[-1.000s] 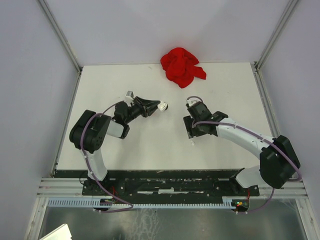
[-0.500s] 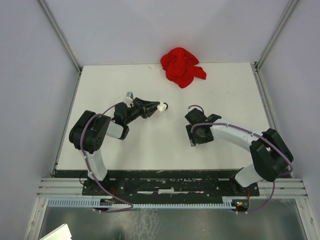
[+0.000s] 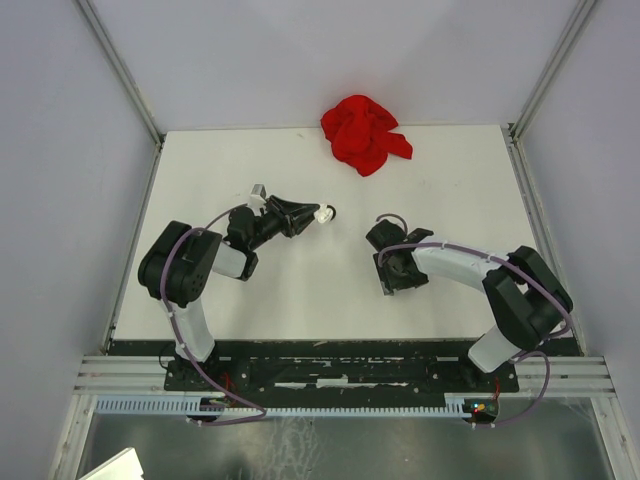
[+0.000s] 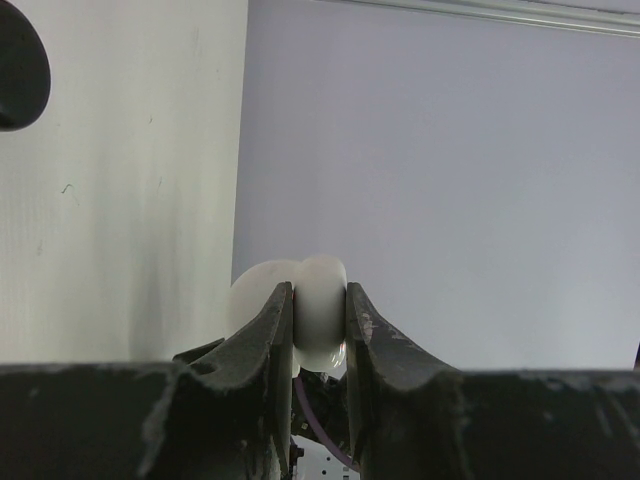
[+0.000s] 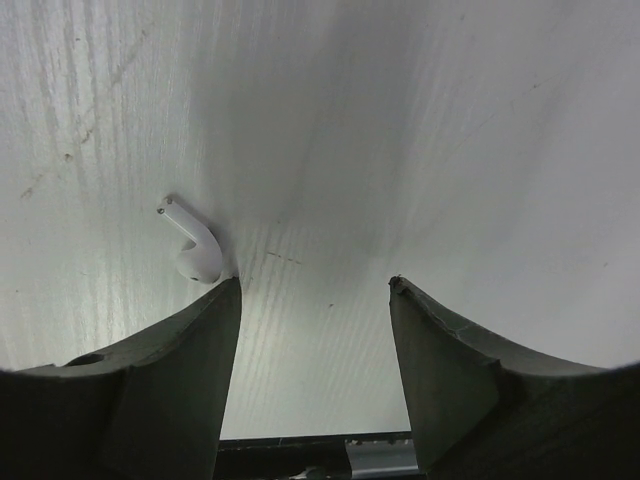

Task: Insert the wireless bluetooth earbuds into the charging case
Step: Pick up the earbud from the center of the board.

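My left gripper [image 4: 320, 290] is shut on a white rounded charging case [image 4: 322, 275], held sideways above the table; in the top view the case [image 3: 322, 213] shows at the gripper's tip [image 3: 311, 215]. One white stemmed earbud [image 5: 194, 247] lies on the table. It touches the outer side of the tip of the left finger [image 5: 200, 340] of my right gripper [image 5: 315, 283]. That gripper is open, points down at the table, and has only bare table between its jaws. In the top view the right gripper [image 3: 389, 280] hides the earbud.
A crumpled red cloth [image 3: 362, 132] lies at the table's far edge. A dark round thing [image 3: 333, 211] sits just beyond the case, and shows as a dark round shape [image 4: 17, 62] in the left wrist view. Grey walls close in three sides.
My right arm has folded in, its elbow drawing nearer its base, and the wrist has settled lower over the spot where the earbud lay. The left arm and case have not moved.
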